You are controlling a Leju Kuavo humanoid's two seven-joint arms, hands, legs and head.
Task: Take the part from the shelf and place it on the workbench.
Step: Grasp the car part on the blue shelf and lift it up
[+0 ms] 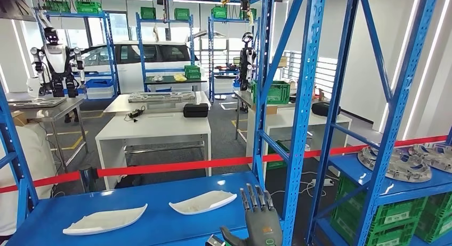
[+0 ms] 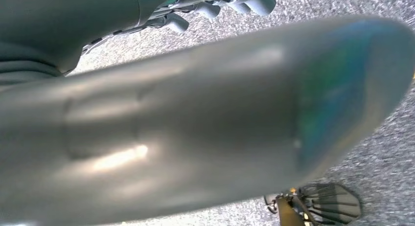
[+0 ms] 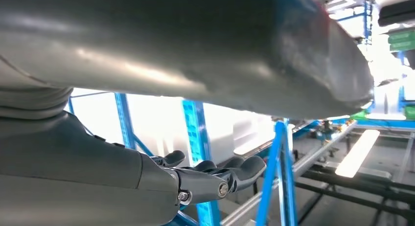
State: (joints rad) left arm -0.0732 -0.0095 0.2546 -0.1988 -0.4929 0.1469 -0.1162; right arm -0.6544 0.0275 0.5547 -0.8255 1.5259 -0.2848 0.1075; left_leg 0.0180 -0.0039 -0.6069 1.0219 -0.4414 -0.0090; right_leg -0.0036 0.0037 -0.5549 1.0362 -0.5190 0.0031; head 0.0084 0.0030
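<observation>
Right hand [image 1: 259,220] raised with spread fingers, blue upright [image 1: 299,118] beside, white part [image 1: 203,202] near

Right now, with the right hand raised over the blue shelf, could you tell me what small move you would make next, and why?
Probably ease the right hand forward and to the robot's left, down toward the nearer white part. The hand is open, holds nothing and sits apart from that part, which lies flat on the blue shelf just to the left of the fingers.
</observation>
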